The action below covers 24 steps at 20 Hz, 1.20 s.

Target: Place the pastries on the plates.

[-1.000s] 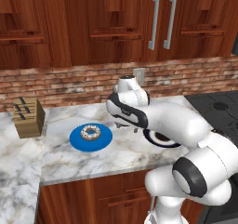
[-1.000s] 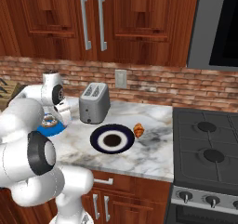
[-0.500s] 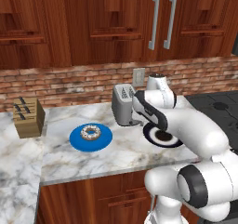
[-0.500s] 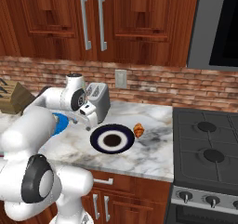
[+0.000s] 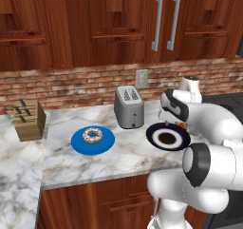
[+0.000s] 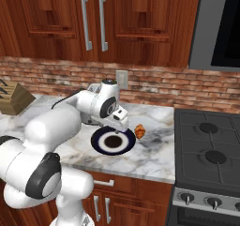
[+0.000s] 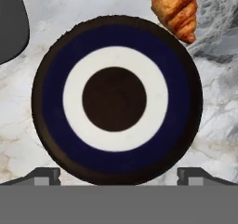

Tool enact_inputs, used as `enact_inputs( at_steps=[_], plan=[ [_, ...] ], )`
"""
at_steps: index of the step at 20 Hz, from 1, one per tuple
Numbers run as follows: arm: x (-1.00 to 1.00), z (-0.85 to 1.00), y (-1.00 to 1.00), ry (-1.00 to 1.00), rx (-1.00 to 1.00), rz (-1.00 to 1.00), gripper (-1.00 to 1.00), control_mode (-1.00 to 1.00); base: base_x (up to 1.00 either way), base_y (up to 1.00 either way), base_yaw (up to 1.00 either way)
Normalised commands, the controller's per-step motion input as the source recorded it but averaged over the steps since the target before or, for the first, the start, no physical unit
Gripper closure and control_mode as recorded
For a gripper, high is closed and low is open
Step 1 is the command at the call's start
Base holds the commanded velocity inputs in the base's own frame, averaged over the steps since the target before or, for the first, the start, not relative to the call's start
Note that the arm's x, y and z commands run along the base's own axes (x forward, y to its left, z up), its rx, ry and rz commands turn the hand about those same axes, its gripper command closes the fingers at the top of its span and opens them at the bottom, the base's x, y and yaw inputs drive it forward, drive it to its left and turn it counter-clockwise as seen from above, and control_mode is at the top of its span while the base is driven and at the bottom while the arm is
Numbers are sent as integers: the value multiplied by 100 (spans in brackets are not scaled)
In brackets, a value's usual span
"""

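Marble table (image 5: 118, 152) is carrying everything: knife block (image 5: 29, 120), then the blue plate (image 5: 93, 141) with the donut (image 5: 92, 136) already sitting on it, toaster (image 5: 128, 107), then the navy plate (image 7: 116, 100), empty. Croissant (image 7: 175, 10) is lying just beside its rim, partly cut off in the hand view. It's probably light and flaky, so I'd be pinching across its fat middle, gently. Pincer (image 7: 118, 175) is hovering spread wide above the navy plate, holding nothing.
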Motion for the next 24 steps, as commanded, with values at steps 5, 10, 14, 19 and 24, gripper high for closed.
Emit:
enact_inputs(
  at_steps=[5, 10, 14, 19, 24],
  plan=[
    [23, 0, -92, -3, 0, 24, -100, -100, 0, 0, 0],
    [47, -2, -33, 0, 0, 3, -100, -100, 0, 0, 0],
    [43, -3, -17, 0, 0, 0, -100, -100, 0, 0, 0],
    [22, -11, -13, 0, 0, 0, -100, -100, 0, 0, 0],
    [25, -13, -7, -2, -3, 0, -100, -100, 0, 0, 0]
  ],
)
